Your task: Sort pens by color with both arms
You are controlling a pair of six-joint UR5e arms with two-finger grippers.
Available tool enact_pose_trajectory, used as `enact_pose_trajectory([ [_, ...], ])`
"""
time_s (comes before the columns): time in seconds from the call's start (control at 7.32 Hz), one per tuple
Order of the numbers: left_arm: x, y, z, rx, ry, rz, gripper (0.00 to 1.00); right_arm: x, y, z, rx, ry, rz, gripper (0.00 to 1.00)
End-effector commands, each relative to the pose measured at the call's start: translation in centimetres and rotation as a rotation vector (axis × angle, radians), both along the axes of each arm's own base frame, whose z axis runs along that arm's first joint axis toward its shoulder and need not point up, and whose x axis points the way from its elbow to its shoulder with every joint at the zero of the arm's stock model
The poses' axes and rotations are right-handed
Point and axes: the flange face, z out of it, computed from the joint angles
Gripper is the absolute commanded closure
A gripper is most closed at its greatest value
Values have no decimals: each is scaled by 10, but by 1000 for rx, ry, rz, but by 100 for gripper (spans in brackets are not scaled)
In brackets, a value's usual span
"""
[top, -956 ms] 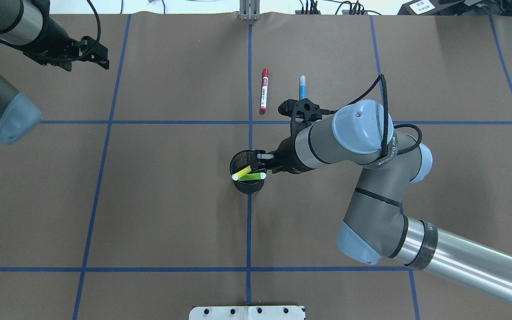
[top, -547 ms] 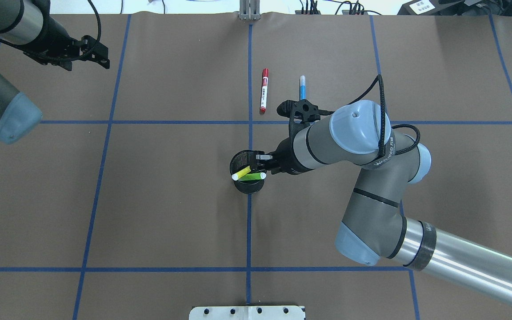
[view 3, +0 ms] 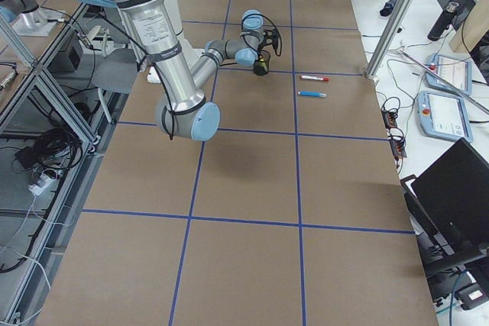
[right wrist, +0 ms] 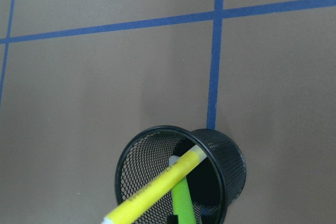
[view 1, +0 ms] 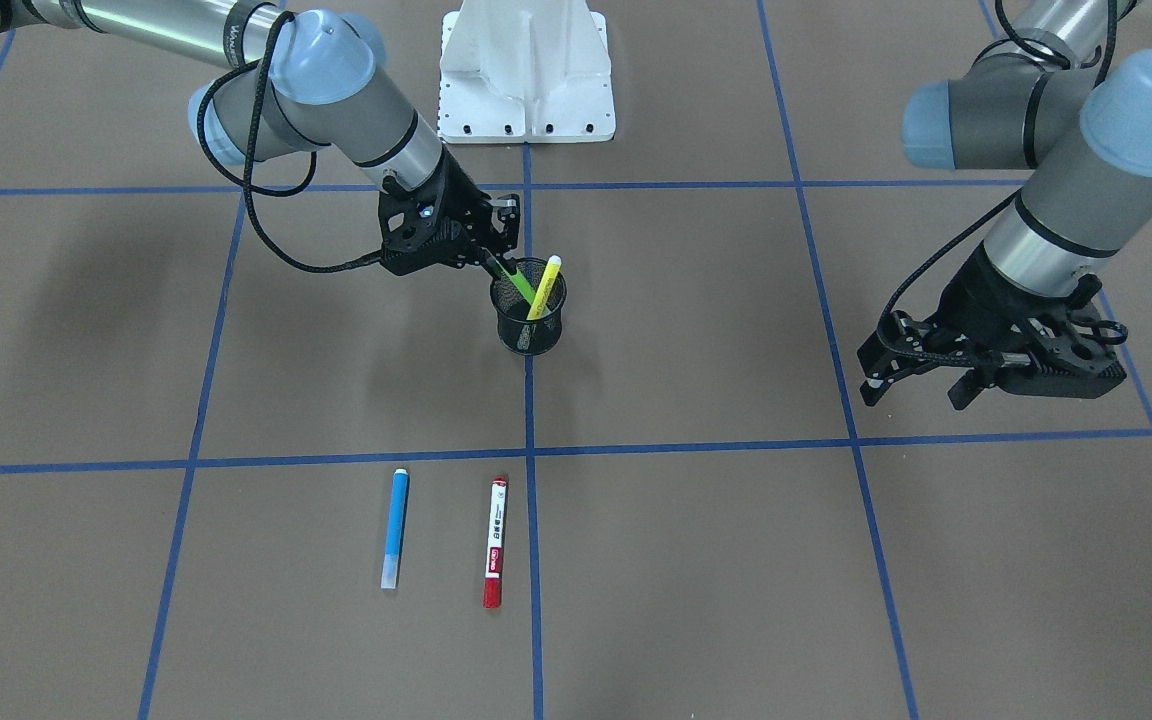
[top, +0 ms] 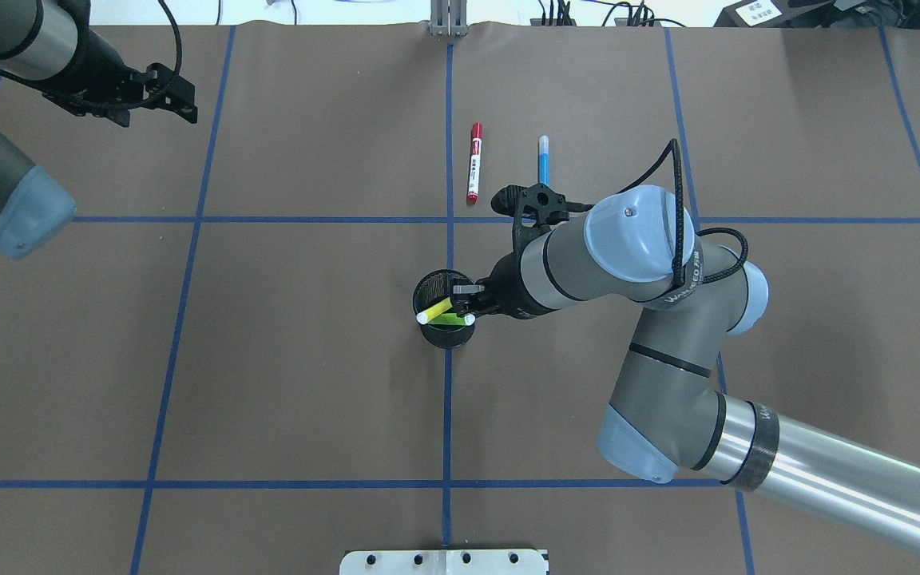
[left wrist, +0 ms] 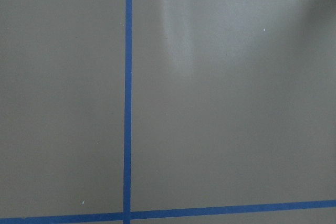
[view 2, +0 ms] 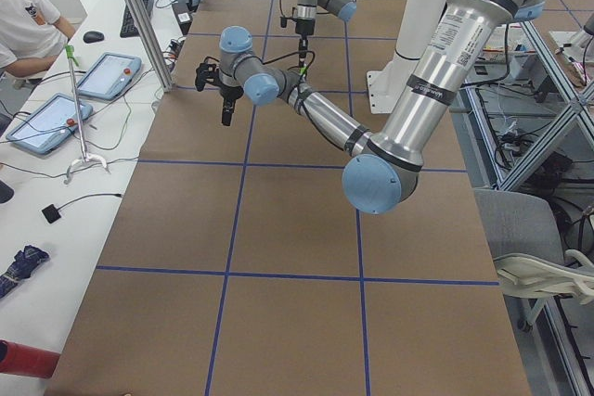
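Observation:
A black mesh cup (top: 428, 286) stands at the table's middle with the yellow pen (top: 434, 311) and the green pen (top: 450, 319) leaning in it. My right gripper (top: 466, 300) hangs over the cup's rim, closing, with the green pen's upper end (view 1: 508, 272) by its fingers. The right wrist view looks into the cup (right wrist: 231, 156), with the yellow pen (right wrist: 157, 190) and the green pen (right wrist: 182, 200). The red pen (top: 474, 162) and blue pen (top: 543, 158) lie flat beyond the cup. My left gripper (top: 164, 97) is open and empty, far left.
The brown table carries a grid of blue tape lines (top: 448, 399). A white base plate (view 1: 526, 80) sits at the robot's side. In the front view the red pen (view 1: 495, 541) and blue pen (view 1: 394, 527) lie side by side, a hand's width apart.
My right gripper has closed further, now covering part of the green pen's upper end. The left arm and the pens have not moved.

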Motion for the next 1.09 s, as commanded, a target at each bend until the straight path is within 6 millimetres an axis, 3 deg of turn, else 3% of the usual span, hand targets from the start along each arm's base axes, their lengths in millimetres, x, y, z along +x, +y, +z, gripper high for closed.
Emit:
enact_pose_trajectory([
  [0.0,-1,2,-3,3,3,-1,2,2,2,-3,3,-7,-2,100],
  [0.41,-1,2,-3,-1,5,-4,2,22,0,-21,6,-15,9,100],
  [0.68,0,2,-5,-11,12,-11,2,55,2,-46,3,15,23,100],
  [0.96,1,1,-8,-9,14,-12,2,93,-19,-52,7,23,14,100],
])
